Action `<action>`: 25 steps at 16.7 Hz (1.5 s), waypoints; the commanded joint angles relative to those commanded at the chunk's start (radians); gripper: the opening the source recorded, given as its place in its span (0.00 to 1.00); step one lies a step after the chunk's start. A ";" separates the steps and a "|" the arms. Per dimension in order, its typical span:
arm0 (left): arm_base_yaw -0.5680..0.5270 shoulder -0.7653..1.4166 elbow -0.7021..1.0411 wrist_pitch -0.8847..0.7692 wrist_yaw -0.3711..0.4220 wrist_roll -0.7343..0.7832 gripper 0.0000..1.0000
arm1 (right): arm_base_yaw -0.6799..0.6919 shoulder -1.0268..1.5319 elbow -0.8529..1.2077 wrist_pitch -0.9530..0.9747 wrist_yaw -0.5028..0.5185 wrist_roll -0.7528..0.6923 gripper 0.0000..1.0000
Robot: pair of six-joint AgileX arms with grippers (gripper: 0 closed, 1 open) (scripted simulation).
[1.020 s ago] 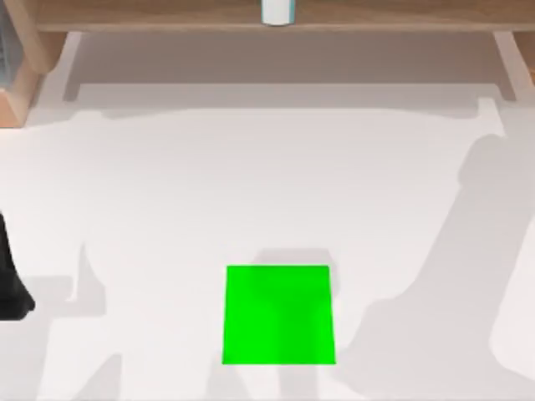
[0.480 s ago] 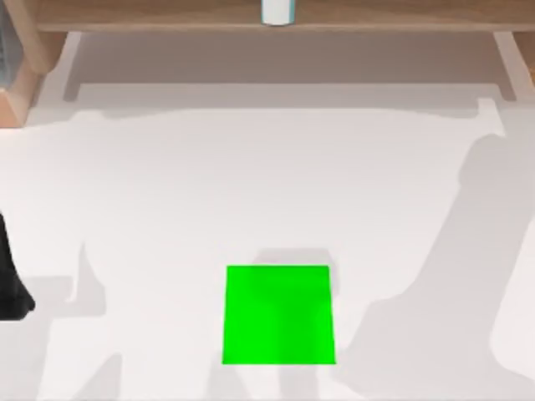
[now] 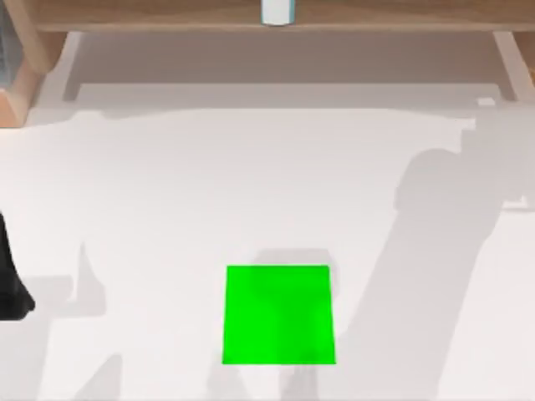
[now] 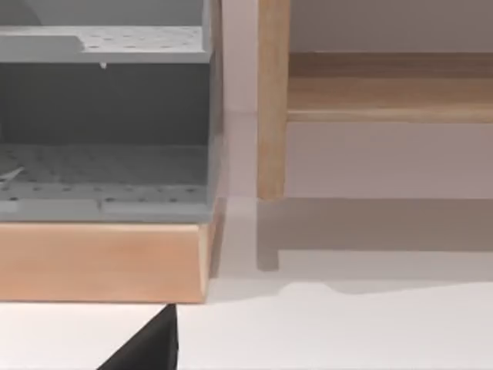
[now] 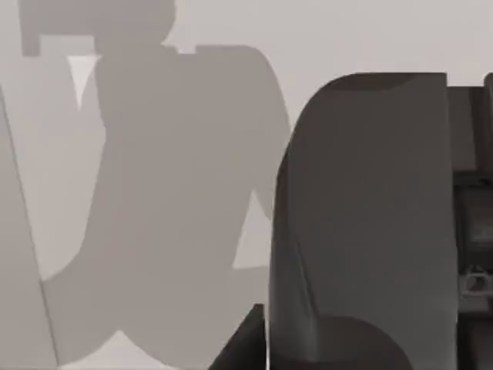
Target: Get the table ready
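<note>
The table (image 3: pixel 209 192) is a wide white top with one bright green square (image 3: pixel 278 315) near its front middle. Nothing lies on the square. A black part of my left arm (image 3: pixel 8 288) rests at the table's left edge, and a black tip of it (image 4: pixel 146 348) pokes into the left wrist view over the white top. In the right wrist view a dark grey mechanical body (image 5: pixel 362 216) sits above the shadowed table. The right arm's broad shadow (image 3: pixel 435 251) falls across the right half of the table.
A light-brown wooden shelf unit (image 3: pixel 167 17) runs along the back, with a small white cup-like object (image 3: pixel 277 12) on it. At the back left, a wooden-framed grey perforated rack (image 4: pixel 104 162) stands beside a wooden post (image 4: pixel 273 100).
The right arm's shadow has swung left, and the pale shape at the right front edge has grown wider. The left arm has stayed still.
</note>
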 joint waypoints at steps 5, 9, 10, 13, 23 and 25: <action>0.000 0.000 0.000 0.000 0.000 0.000 1.00 | 0.147 -0.261 -0.077 -0.051 0.062 0.320 0.00; 0.000 0.000 0.000 0.000 0.000 0.000 1.00 | 0.329 -0.458 -0.141 -0.045 0.116 0.588 0.00; 0.000 0.000 0.000 0.000 0.000 0.000 1.00 | 0.381 -0.497 -0.156 -0.034 0.124 0.647 0.00; 0.000 0.000 0.000 0.000 0.000 0.000 1.00 | 0.556 -0.574 -0.215 0.021 0.125 0.796 0.00; 0.000 0.000 0.000 0.000 0.000 0.000 1.00 | 1.124 -0.442 -0.554 0.275 0.052 1.061 0.00; 0.000 0.000 0.000 0.000 0.000 0.000 1.00 | 1.195 -0.383 -0.627 0.303 0.064 1.098 0.00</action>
